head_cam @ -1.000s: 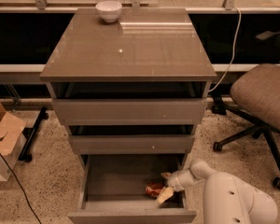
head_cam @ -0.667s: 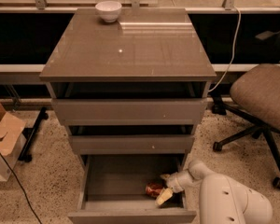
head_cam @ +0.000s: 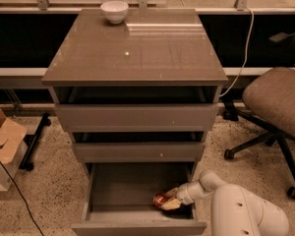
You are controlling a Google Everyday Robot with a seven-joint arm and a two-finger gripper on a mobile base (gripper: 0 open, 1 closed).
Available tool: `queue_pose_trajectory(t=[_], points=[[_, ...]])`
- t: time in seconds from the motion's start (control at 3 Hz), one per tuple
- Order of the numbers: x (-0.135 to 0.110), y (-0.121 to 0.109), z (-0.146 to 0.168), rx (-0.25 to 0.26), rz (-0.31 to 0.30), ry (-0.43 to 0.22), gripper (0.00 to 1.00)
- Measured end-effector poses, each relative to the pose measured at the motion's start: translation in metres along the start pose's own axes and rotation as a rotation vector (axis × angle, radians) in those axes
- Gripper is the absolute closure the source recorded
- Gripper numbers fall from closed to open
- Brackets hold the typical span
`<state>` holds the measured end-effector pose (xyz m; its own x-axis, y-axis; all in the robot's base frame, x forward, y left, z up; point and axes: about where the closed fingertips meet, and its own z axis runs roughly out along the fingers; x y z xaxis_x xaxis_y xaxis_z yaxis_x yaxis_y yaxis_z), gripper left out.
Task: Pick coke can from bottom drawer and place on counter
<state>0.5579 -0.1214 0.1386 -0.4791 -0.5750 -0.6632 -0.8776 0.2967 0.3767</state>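
The coke can (head_cam: 160, 199), red-orange, lies at the front right of the open bottom drawer (head_cam: 118, 191). My gripper (head_cam: 170, 199) reaches down into that drawer from the right and is right at the can, touching or around its right end. My white arm (head_cam: 246, 215) fills the lower right corner. The counter (head_cam: 137, 45) is the glossy grey-brown top of the cabinet, well above the gripper.
A white bowl (head_cam: 114, 11) stands at the counter's back left. The two upper drawers (head_cam: 137, 117) are slightly pulled out above the gripper. An office chair (head_cam: 278, 107) stands to the right, a cardboard box (head_cam: 2, 141) to the left, and a cable (head_cam: 243, 48) hangs behind.
My gripper's fingers have closed in on the can. The gripper and the can stay at the same spot in the bottom drawer; the arm has shifted only slightly.
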Motion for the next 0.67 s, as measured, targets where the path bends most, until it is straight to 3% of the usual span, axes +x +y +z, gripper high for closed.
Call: queue_pose_trajectory(t=[0.67], points=[[-0.0026, 0.0046, -0.0062, 0.001, -0.006, -0.022, 0.99]])
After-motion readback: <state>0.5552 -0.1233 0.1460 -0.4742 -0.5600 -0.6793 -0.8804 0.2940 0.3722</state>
